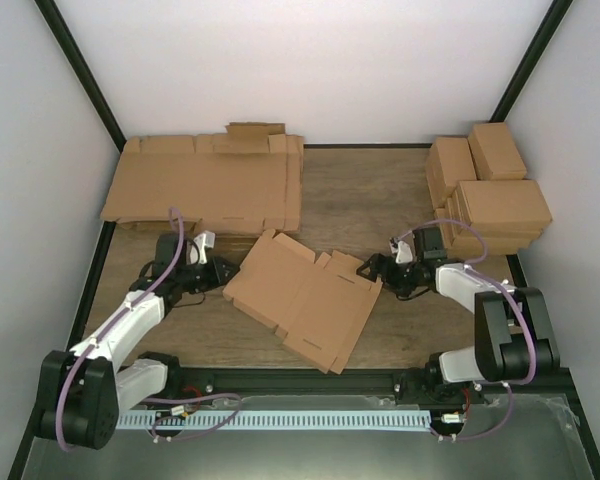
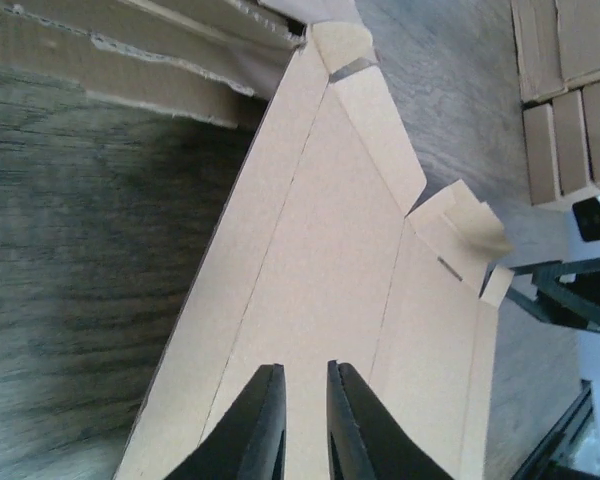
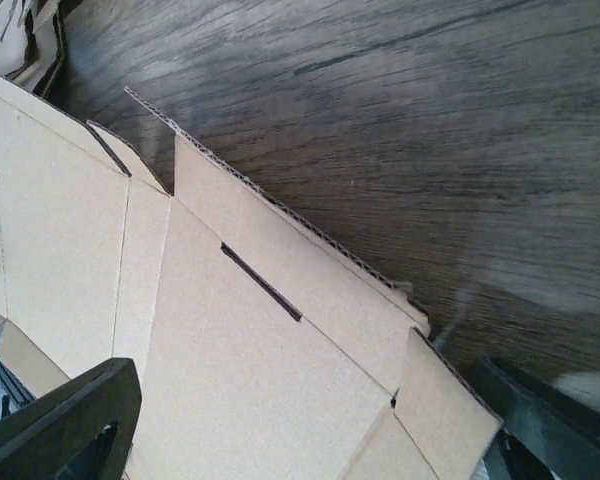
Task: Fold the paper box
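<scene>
Unfolded brown paper box [image 1: 302, 298], askew

White walls [image 1: 320, 60], black corner posts [image 1: 80, 75], dark wood tabletop [image 1: 370, 190].

Paper box [image 1: 302, 298] lying flat mid-counter [image 1: 360, 190], turned askew. Pile of flat sheets [image 1: 205, 185] sitting at its 11 o'clock, along the far edge. Stacked closed boxes [image 1: 490, 195] sitting at its 2 o'clock, in the far right corner. Left gripper [image 1: 225, 275] standing at the box's 9 o'clock edge, right gripper [image 1: 370, 272] at its 3 o'clock edge.
</scene>
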Controlling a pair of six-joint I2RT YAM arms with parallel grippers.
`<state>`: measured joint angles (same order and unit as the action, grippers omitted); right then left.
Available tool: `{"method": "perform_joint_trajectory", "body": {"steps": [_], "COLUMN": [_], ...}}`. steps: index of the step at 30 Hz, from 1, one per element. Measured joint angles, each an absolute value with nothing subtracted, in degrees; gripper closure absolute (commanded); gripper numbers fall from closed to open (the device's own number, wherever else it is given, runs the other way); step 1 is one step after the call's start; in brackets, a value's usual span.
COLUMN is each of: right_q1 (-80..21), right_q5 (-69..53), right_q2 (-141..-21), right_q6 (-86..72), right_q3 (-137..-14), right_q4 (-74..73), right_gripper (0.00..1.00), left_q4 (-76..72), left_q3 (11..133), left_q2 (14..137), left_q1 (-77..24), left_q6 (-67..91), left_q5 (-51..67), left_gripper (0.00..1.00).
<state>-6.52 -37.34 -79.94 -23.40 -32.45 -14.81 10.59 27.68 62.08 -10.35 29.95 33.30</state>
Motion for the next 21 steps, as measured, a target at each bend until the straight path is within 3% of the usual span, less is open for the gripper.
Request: {"method": "perform_joint_trajectory", "body": {"steps": [3, 4, 10, 12, 16, 21], "right_q1": [-6.52, -6.52, -6.59, -6.66, -6.90, -6.92], "right_q5": [-37.30, -37.34, -37.60, -37.21, -35.46, -35.59], "right_q2": [-78.91, -78.61, -74.89, -73.60, -71.26, -66.39], "right_q6": [-24.12, -24.40, -26.59, -28.10, -31.03, -33.58], "right_q3": [-31.40, -30.96, -27.90, -27.14, -26.46, -23.46], "right_q4": [-14.52, -14.41, -14.50, -14.96, -16.86, -18.46], "right_gripper": [0.07, 0.07, 0.07, 0.07, 0.07, 0.07], "left_q4": [11.99, 12.40, 14.17, 14.87, 15.35, 15.11], "left_q3": [26.87, 26.72, 26.55, 26.57, 26.70, 27.33], "left_q2": [60.60, 60.25, 59.40, 59.68, 61.41, 63.92], "left_q1": [-10.57, -10.63, -10.81, -10.85, -10.87, -10.87], "left_q6": [30.65, 30.76, 31.03, 31.33, 31.66, 31.27], "left_q5": [33.10, 32.95, 29.82, 27.97, 25.58, 24.01], "left_gripper": [0.91, 0.87, 0.28, 0.17, 0.09, 0.11]}}
